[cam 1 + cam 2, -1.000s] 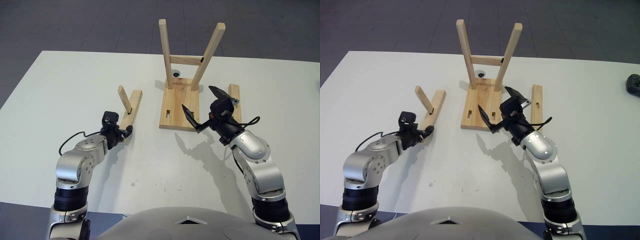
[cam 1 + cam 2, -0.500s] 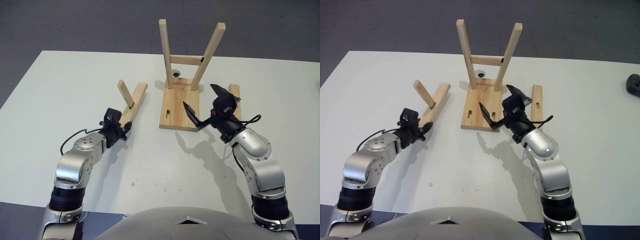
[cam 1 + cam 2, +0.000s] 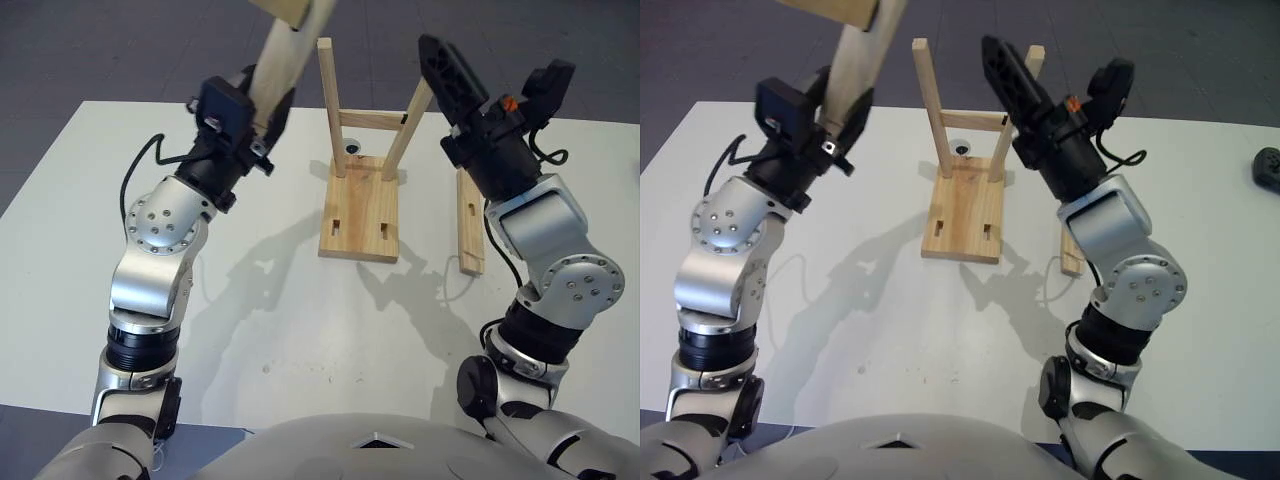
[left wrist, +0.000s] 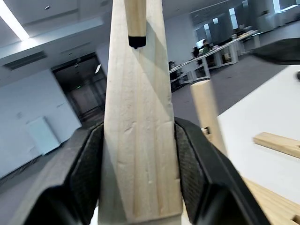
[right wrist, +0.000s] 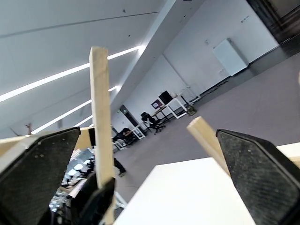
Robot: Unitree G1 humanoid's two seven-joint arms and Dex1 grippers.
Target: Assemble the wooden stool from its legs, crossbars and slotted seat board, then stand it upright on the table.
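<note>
The slotted seat board (image 3: pixel 358 212) lies flat on the white table (image 3: pixel 150 180). Two legs joined by a crossbar (image 3: pixel 371 121) stand up from its far end. My left gripper (image 3: pixel 243 132) is raised high at the left, shut on another wooden leg piece (image 3: pixel 288 48) that points up out of the picture. In the left wrist view this leg piece (image 4: pixel 139 131) sits between both black fingers (image 4: pixel 88 173). My right gripper (image 3: pixel 500 88) hangs open in the air right of the standing legs, holding nothing. A loose leg (image 3: pixel 468 225) lies on the table under it.
A small round black-and-white object (image 3: pixel 350 148) sits just behind the seat board. A dark object (image 3: pixel 1268 166) lies at the table's far right edge. Bare tabletop stretches in front of the board and to the left.
My left arm has lifted the leg piece off the table and swung it up high. My right arm has also risen from beside the board, still open.
</note>
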